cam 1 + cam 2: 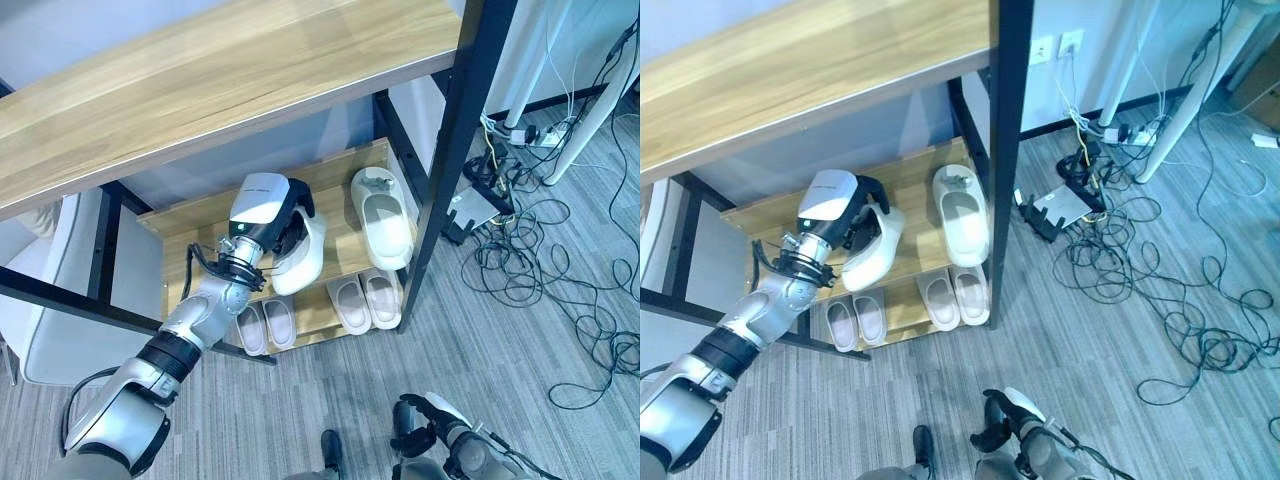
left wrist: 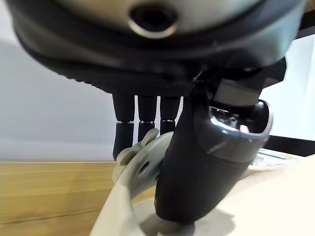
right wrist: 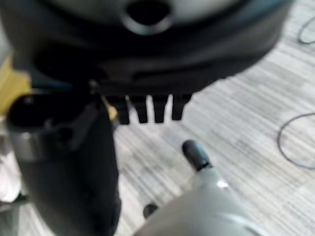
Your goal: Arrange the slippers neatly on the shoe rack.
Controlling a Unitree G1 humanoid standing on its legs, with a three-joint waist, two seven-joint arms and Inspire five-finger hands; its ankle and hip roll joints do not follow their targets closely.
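Right hand hangs low above the floor, fingers curled, holding nothing. Left hand clasps a white slipper at the middle shelf's front edge; its mate lies just beside, bare wood behind.

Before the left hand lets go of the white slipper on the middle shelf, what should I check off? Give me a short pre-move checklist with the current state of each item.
1. Left hand grips the white slipper, thumb and fingers curled on its rim: ok.
2. Held slipper lies flat on the wooden middle shelf: not ok, it looks tilted against the hand.
3. Held slipper lines up with its mate, the second white slipper: not ok, they sit apart at different angles.
4. Lower shelf pairs, the two small pale slippers and the two larger pale slippers, side by side: ok.
5. Right hand low, away from the rack: ok.
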